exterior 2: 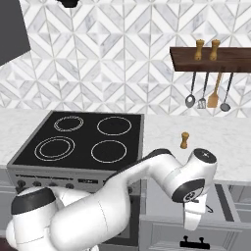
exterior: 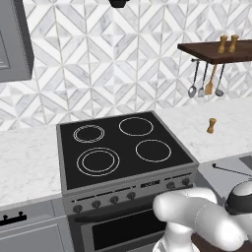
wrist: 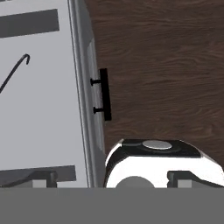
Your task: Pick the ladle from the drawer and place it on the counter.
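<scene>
Inside the open drawer (wrist: 39,109), ladle (wrist: 13,72) lying flat (handle running diagonally), pincer (wrist: 109,179) spread wide above.

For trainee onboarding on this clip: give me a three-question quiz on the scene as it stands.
1. True or false: the drawer is pulled open.
2. Where is the ladle? A) on the counter B) lying in the drawer C) hanging under the shelf
3. Fill in: the gripper holds ____.

Key
1. True; its pale inside shows in the hand view.
2. B.
3. Nothing; it hangs over the drawer, jaws wide, apart from the ladle.
</scene>
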### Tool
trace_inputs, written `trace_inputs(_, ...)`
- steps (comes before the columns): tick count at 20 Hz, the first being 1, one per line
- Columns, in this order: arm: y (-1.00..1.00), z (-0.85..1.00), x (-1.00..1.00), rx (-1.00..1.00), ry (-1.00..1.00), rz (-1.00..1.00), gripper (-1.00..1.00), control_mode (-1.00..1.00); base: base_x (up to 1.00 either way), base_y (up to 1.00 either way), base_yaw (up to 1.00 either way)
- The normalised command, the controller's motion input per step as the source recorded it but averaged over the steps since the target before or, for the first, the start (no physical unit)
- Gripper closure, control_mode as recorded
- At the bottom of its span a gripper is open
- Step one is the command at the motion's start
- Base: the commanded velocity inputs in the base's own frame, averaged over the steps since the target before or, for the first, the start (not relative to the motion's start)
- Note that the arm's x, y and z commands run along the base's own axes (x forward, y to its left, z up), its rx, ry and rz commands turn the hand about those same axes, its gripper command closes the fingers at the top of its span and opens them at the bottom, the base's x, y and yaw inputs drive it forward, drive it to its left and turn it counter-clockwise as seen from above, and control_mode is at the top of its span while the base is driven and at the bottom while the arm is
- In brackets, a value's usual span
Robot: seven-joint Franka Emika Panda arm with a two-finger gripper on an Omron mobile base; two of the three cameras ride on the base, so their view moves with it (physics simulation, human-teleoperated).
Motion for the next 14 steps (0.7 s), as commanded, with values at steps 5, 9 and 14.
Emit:
trace_inputs(5, 0.0, -0.83, 0.42, 0.0, 0.03, 0.0, -1.0, -1.0, 0.0, 0.0, 0.0)
trace_inputs(9, -0.15, -0.7, 0.08, 0.0, 0.0, 0.01, -1.0, -1.0, 0.0, 0.0, 0.0)
trace_inputs(14, -0.25, -0.41, 0.01, 0.0, 0.0, 0.05, -1.0, -1.0, 0.0, 0.0, 0.0)
